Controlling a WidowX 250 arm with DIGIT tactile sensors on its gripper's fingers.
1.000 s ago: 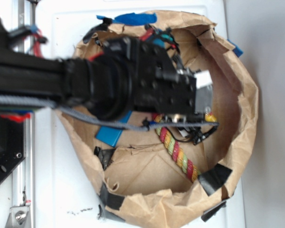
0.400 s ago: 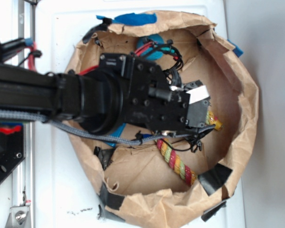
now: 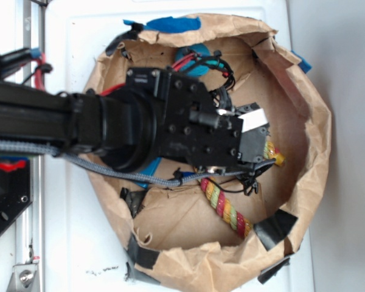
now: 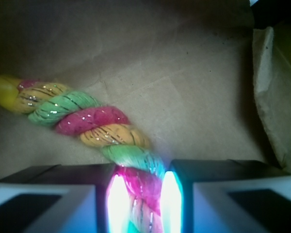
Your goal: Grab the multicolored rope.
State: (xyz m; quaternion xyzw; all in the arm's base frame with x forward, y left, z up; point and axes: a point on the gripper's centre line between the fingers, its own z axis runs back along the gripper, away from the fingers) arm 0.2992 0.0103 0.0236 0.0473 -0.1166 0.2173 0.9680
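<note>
The multicolored rope (image 4: 92, 121) is a thick twist of red, yellow and light green strands lying on the brown paper floor. In the wrist view it runs from a yellow tip at the upper left down between my fingers. My gripper (image 4: 141, 196) is shut on it, both glowing pads pressed against its sides. In the exterior view my gripper (image 3: 260, 146) sits low inside the paper bowl (image 3: 316, 140). The arm hides the rope's middle. One stretch of rope (image 3: 224, 207) shows below the gripper, and the rope's yellow tip (image 3: 277, 159) pokes out at its right.
Crumpled paper walls ring the bowl, patched with black tape (image 3: 274, 226) and blue tape (image 3: 173, 24). A teal object (image 3: 199, 52) lies at the back. A blue block (image 3: 148, 166) shows partly under the arm. The grey cable (image 3: 134, 177) trails along the arm.
The arm has dropped lower into the bowl and the fingers have closed around the rope. Over the last half second nothing visibly moved.
</note>
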